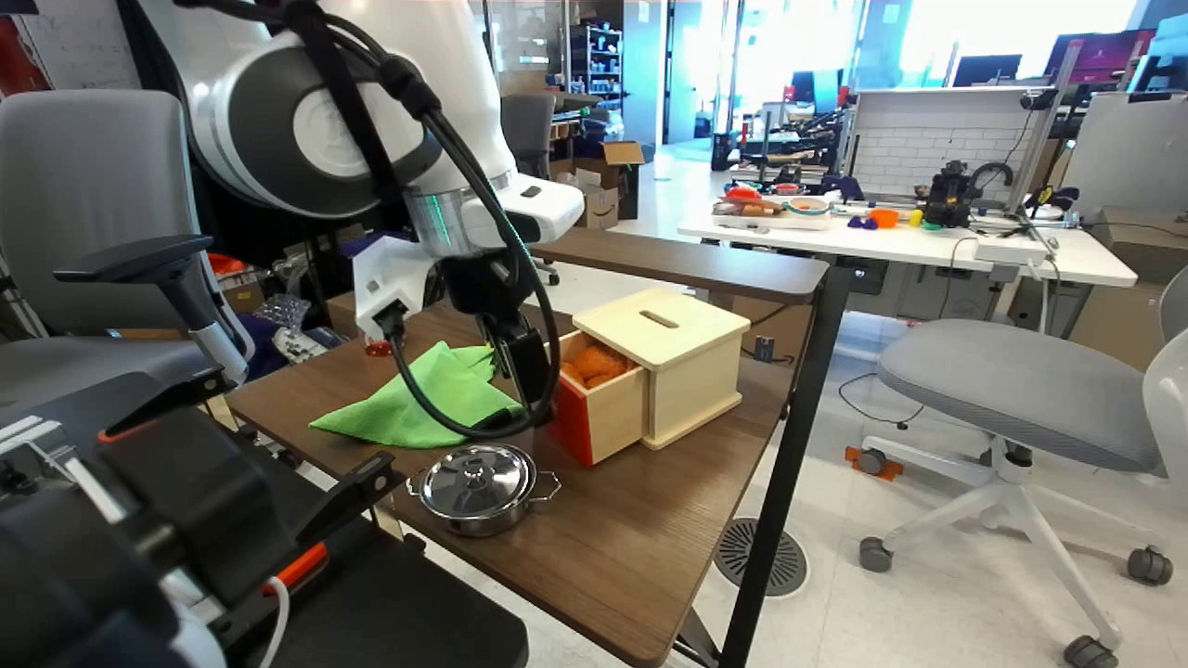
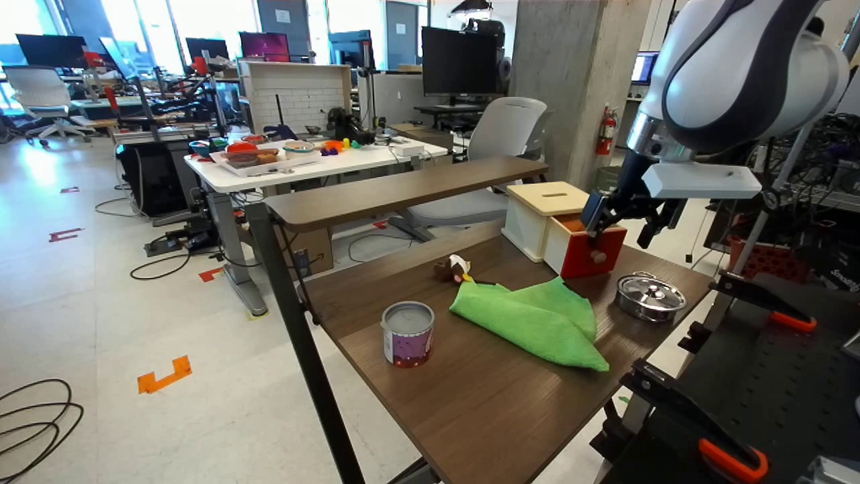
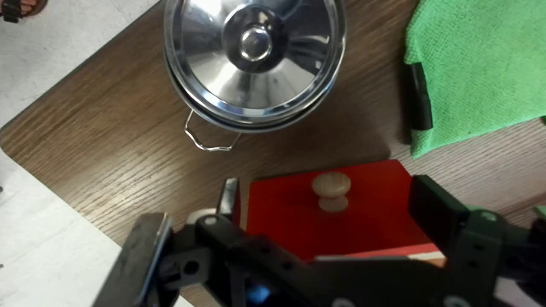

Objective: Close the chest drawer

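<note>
The drawer shows in both exterior views with its red-orange front panel point(image 1: 571, 422) point(image 2: 571, 261), part-way out of the pale wood chest point(image 1: 691, 380) point(image 2: 531, 225). Orange stuff point(image 1: 597, 364) lies inside it. A round wooden knob point(image 2: 598, 257) sits on the front; it also shows in the wrist view point(image 3: 332, 185). My gripper point(image 2: 619, 230) is open and empty, pointing down at the drawer front. In the wrist view its fingers point(image 3: 326, 187) stand apart on either side of the red panel, with the knob between them and apart from both. Whether a finger touches the panel I cannot tell.
A lidded metal pot point(image 1: 478, 492) point(image 3: 256, 81) stands in front of the drawer. A green cloth point(image 2: 537, 319) point(image 3: 482, 76) lies beside it. A purple can point(image 2: 408, 339) and a small brown-and-white toy point(image 2: 453, 269) stand on the brown table point(image 2: 470, 396). A raised shelf point(image 2: 403, 191) runs behind the chest.
</note>
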